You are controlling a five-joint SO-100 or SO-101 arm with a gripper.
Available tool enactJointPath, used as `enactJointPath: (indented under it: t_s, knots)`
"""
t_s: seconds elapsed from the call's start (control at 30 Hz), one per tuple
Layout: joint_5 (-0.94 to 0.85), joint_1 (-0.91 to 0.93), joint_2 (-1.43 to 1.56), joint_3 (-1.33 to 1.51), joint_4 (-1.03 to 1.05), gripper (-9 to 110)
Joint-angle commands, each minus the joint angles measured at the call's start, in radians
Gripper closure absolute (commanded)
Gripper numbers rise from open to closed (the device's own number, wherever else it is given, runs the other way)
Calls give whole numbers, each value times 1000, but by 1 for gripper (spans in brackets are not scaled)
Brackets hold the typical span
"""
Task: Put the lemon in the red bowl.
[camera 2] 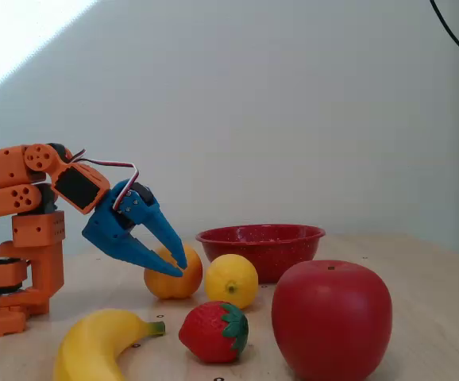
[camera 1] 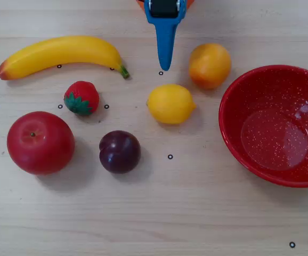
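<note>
Blue two-finger gripper (camera 2: 178,264) parted, empty | drop squarely astride small yellow oval lemon (camera 1: 170,104) | then glossy speckled red bowl (camera 1: 234,144)

On the pale wooden table (camera 1: 196,213) are lying a banana (camera 1: 61,53), strawberry (camera 1: 81,97), apple (camera 1: 40,142), plum (camera 1: 120,151), lemon (camera 1: 170,103), orange fruit (camera 1: 210,65) and red bowl (camera 1: 234,133).

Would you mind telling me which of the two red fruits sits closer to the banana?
The strawberry, small with a green leafy cap, lies just below the banana in the overhead view; the apple is bigger and farther off.
</note>
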Motion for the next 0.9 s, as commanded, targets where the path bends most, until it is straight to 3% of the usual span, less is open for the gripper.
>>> enactJointPath:
  t_s: [0.0, 0.57, 0.87]
  knots:
    - [14, 15, 15, 9, 9, 101]
    - [37, 3, 11, -3, 9, 101]
    - [69, -11, -127, -175, 94, 101]
